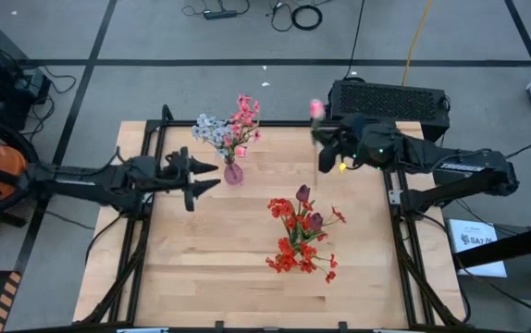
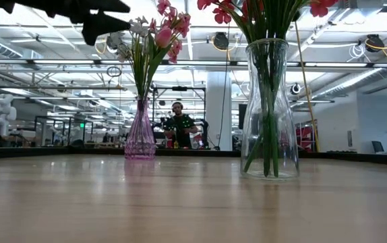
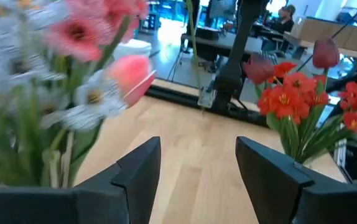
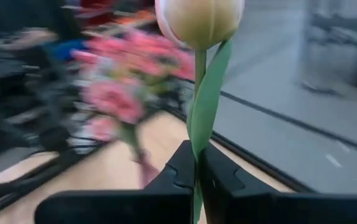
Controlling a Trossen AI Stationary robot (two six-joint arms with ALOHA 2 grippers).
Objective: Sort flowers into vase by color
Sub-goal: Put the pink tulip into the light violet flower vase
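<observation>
A small pink vase (image 1: 233, 173) at the table's far middle holds pink sprays and a pale blue-white sprig (image 1: 212, 129). A clear glass vase (image 2: 269, 115) nearer the middle holds red clusters (image 1: 295, 252) and dark maroon tulips (image 1: 303, 194). My left gripper (image 1: 212, 176) stands open just left of the pink vase, with nothing between its fingers (image 3: 142, 168). My right gripper (image 1: 325, 151) is over the table's far right, shut on the stalk of a pink bud (image 1: 316, 108). My right gripper pinches the pink bud's thin green stalk (image 4: 197, 163) between its two fingers, a short way below the bud (image 4: 198, 22), where a leaf runs along it. The fingers come nearly level from the table's right, across the stalk. The flower stands upright, bud above the fingers, clear of the table.
A black box (image 1: 390, 97) stands behind the table's far right corner. Dark frame rails (image 1: 136, 250) run along the table's left and right sides. Bare wood (image 1: 210, 268) lies at the near left. A person (image 2: 180, 128) stands in the room far behind the table.
</observation>
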